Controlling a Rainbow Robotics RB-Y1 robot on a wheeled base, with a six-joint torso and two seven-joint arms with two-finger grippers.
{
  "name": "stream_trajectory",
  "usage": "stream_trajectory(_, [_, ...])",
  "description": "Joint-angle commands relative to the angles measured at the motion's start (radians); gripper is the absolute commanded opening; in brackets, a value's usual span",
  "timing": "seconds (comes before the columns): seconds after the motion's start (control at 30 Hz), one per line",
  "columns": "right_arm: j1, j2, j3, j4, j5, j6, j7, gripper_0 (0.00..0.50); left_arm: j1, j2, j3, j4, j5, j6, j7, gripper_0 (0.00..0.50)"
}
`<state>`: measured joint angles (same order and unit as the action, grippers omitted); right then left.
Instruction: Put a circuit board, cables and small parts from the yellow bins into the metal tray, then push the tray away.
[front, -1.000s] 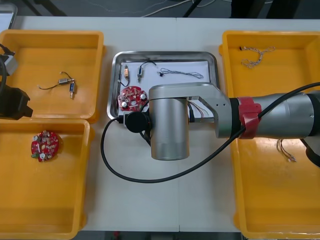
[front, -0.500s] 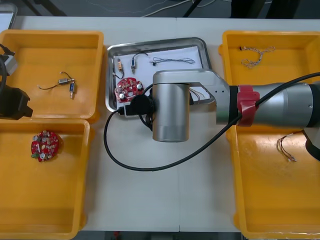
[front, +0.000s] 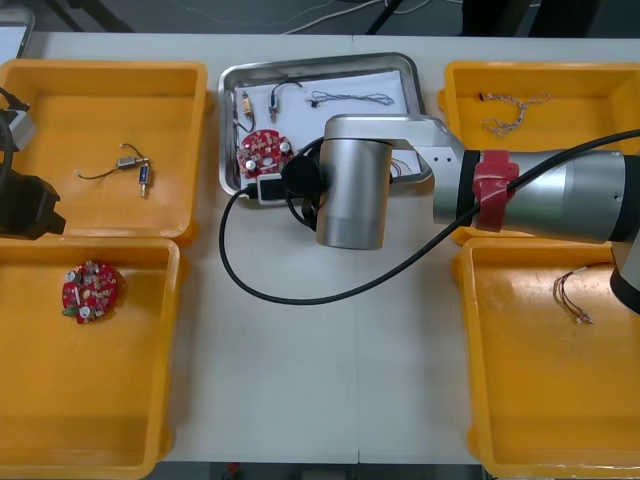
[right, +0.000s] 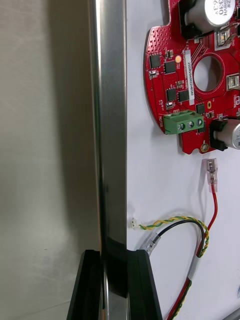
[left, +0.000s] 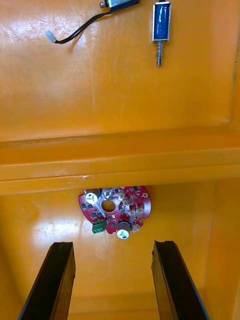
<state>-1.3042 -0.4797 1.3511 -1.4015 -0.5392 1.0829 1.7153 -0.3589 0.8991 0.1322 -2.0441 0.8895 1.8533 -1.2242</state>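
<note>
The tray sits mid-table, toward the far edge. Inside the tray, a circuit board lies near-left, with a cable behind it. A left bin and a right bin flank the tray.

We see bright, even overhead light on the pale surface, with only faint, soft shadows beneath the silver right arm. Glare streaks the rim of the shiny metal tray, which darkly mirrors the right pincer clamped on it. The glossy yellow plastic bins carry pale sheen patches.
</note>
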Motion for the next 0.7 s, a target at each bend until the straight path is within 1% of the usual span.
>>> stream_trajectory(0.03, [-0.064,0.029,-0.013,0.049,0.001,-0.043,0.026,0.0,0.015,0.046,0.03,-0.03,-0.009,-0.003,-0.067,0.454])
stream_trajectory(0.23, [-0.064,0.05,-0.029,0.098,-0.001,-0.077,0.026,0.0,0.015,0.046,0.03,-0.03,-0.009,-0.003,-0.067,0.451])
stream_trajectory(0.53, [-0.072,0.062,-0.035,0.111,-0.001,-0.078,0.02,0.0,0.015,0.046,0.03,-0.03,-0.009,-0.003,-0.067,0.454])
stream_trajectory(0.6, [-0.072,0.062,-0.035,0.108,-0.001,-0.078,0.023,0.063,0.015,0.046,0.03,-0.03,-0.009,-0.003,-0.067,0.453])
stream_trajectory(0.63, [-0.072,0.062,-0.035,0.105,-0.001,-0.078,0.026,0.159,0.015,0.046,0.03,-0.03,-0.009,-0.003,-0.067,0.453])
stream_trajectory(0.67, [-0.072,0.062,-0.038,0.104,-0.001,-0.078,0.026,0.292,0.015,0.046,0.03,-0.03,-0.009,-0.003,-0.067,0.451])
stream_trajectory(0.7, [-0.072,0.062,-0.04,0.102,-0.001,-0.078,0.026,0.403,0.015,0.046,0.03,-0.03,-0.009,-0.003,-0.067,0.452])
